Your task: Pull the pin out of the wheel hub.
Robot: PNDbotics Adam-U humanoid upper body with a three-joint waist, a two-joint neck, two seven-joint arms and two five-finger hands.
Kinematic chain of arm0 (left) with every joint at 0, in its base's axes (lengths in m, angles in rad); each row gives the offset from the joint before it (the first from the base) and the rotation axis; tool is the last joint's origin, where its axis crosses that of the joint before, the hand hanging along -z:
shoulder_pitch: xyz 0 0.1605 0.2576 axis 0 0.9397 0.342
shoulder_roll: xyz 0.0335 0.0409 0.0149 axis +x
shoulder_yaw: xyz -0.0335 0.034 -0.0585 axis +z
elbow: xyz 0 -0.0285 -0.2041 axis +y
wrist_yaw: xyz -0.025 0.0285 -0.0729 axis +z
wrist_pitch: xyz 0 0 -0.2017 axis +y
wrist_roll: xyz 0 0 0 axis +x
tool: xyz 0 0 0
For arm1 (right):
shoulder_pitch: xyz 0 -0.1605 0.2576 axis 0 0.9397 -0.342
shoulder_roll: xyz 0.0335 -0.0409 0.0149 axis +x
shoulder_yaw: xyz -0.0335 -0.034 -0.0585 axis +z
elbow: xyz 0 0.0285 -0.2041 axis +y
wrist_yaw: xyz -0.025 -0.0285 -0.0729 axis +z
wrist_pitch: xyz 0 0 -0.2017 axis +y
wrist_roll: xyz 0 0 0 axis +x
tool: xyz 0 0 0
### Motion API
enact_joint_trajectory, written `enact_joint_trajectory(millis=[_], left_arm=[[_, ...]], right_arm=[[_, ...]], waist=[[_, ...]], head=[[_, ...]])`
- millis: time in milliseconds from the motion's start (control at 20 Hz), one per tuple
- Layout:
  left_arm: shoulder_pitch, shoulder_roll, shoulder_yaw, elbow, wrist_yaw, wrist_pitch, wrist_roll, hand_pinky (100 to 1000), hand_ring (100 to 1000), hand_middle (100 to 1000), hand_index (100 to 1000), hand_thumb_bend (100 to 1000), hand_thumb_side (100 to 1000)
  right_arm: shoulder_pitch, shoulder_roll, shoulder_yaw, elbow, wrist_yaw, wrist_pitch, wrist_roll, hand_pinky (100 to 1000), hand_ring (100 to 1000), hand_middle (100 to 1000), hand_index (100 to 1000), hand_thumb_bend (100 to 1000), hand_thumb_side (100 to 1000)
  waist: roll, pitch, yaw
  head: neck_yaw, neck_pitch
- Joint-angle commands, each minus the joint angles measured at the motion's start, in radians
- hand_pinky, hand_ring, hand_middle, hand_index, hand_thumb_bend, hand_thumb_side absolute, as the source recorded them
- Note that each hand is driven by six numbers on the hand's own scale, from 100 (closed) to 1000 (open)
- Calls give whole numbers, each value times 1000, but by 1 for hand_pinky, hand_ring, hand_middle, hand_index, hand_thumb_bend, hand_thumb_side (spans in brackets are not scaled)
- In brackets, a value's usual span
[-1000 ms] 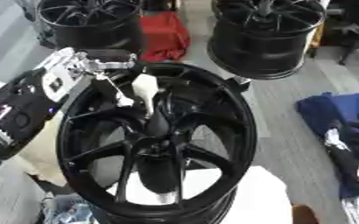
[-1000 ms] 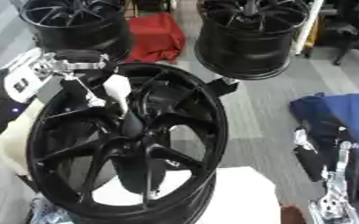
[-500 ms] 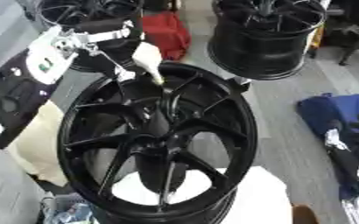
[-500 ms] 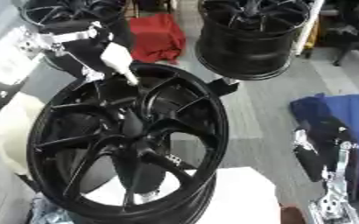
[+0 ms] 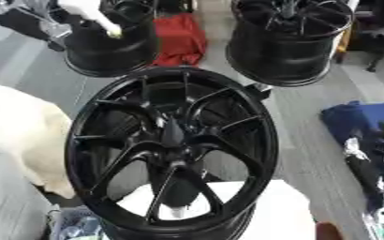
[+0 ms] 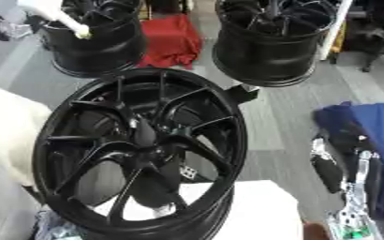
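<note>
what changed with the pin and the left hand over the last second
The white pin, which sat at the hub of the near wheel a second ago, has been lifted up and away to the upper left and now shows at the top-left edge. The left hand holding it has mostly gone out of view. The near wheel, the two far wheels and the red cloth stayed put.

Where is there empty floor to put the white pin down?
Bare grey floor lies right of the near wheel, before the blue cloth, and far left beside the back-left wheel. Between the back wheels the red cloth crowds it.
</note>
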State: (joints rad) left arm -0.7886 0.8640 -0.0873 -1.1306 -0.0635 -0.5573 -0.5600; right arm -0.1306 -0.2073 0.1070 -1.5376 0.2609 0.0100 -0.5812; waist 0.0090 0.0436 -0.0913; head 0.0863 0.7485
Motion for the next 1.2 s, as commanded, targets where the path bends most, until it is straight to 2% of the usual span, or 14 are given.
enact_joint_trajectory(millis=[50,100,200,250,300,350,400,450,500,650,700,800,1000,1200], left_arm=[[40,121,39,51,36,-350,-347,637,547,508,726,100,251],[65,142,45,75,34,-350,-347,644,563,524,742,100,299],[113,148,62,123,16,-350,-347,678,625,597,805,100,452],[138,141,76,147,3,-350,-347,682,633,605,811,100,462],[162,131,93,171,-11,-350,-347,728,713,705,868,100,645],[186,118,114,195,-25,-350,-347,740,738,735,885,100,706],[211,102,137,220,-40,-350,-347,758,761,763,899,150,780],[235,86,161,244,-55,-350,-347,762,767,771,904,166,809],[260,67,185,269,-70,-350,-347,767,780,786,914,212,905],[330,1,255,339,-113,-350,-347,764,784,792,917,174,956],[353,-22,278,362,-122,-350,-347,746,776,781,910,100,954],[397,-65,322,388,-114,-350,-347,721,760,760,904,100,950],[489,-157,413,323,-63,-350,-345,677,727,717,882,100,896],[586,-255,511,227,-3,-348,-345,650,707,689,866,100,882]], right_arm=[[-10,-15,-15,-11,2,0,-12,734,684,712,858,222,415],[-12,-14,-18,-12,1,1,-15,734,684,712,858,222,414],[-14,-13,-22,-13,0,2,-19,734,684,712,858,222,414],[-15,-13,-24,-13,-1,2,-21,734,684,712,858,222,414],[-15,-13,-27,-14,-1,3,-23,734,684,712,858,221,414],[-16,-13,-31,-15,-1,4,-26,734,684,712,858,221,414],[-16,-13,-33,-16,-1,4,-29,734,684,711,858,222,414],[-17,-14,-35,-16,-2,5,-31,734,684,711,858,222,414],[-18,-14,-35,-17,-2,6,-32,734,684,711,858,222,414],[-20,-13,-34,-18,-3,7,-31,734,683,711,858,222,414],[-20,-13,-33,-18,-4,7,-30,734,684,711,858,221,414],[-20,-11,-31,-18,-6,7,-27,734,683,711,858,219,415],[-20,-6,-25,-18,-7,5,-22,734,684,711,858,218,416],[-20,1,-19,-17,-9,3,-16,734,684,711,858,217,416]], waist=[[-1,-2,6],[-3,2,9],[-6,8,16],[-6,10,19],[-8,13,26],[-9,15,31],[-10,17,36],[-10,19,38],[-11,22,40],[-14,24,41],[-14,25,41],[-17,25,39],[-22,23,37],[-28,19,28]], head=[[-20,-21],[-26,-23],[-34,-27],[-38,-28],[-43,-29],[-49,-30],[-55,-32],[-58,-34],[-60,-34],[-58,-32],[-56,-31],[-51,-29],[-39,-25],[-23,-21]])
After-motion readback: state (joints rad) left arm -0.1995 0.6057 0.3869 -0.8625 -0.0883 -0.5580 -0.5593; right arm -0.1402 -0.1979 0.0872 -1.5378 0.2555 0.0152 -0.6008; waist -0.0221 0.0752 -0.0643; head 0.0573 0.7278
